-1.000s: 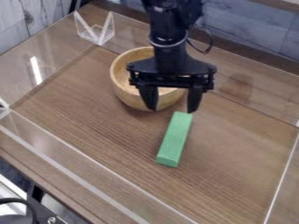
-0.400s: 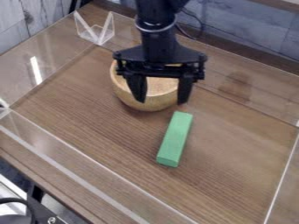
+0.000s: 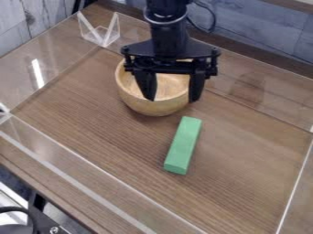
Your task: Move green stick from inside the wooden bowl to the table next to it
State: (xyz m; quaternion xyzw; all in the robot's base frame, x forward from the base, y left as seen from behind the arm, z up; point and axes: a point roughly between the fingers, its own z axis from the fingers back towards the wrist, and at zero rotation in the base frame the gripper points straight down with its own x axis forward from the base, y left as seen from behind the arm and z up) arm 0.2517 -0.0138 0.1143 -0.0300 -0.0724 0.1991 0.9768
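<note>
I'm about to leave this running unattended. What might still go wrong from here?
1. The open claw hangs right over the wooden bowl; a low move sideways may knock it.
2. The green stick lies on the table just beside the bowl, so a shoved bowl might push it.

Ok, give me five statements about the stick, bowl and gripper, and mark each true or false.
1. The green stick lies flat on the table. True.
2. The stick is inside the bowl. False: it lies on the table beside the bowl, apart from it.
3. The gripper is shut on the stick. False: its jaws are open and hold nothing.
4. The gripper hangs above the bowl. True.
5. The bowl lies tipped on its side. False: it stands upright.
</note>
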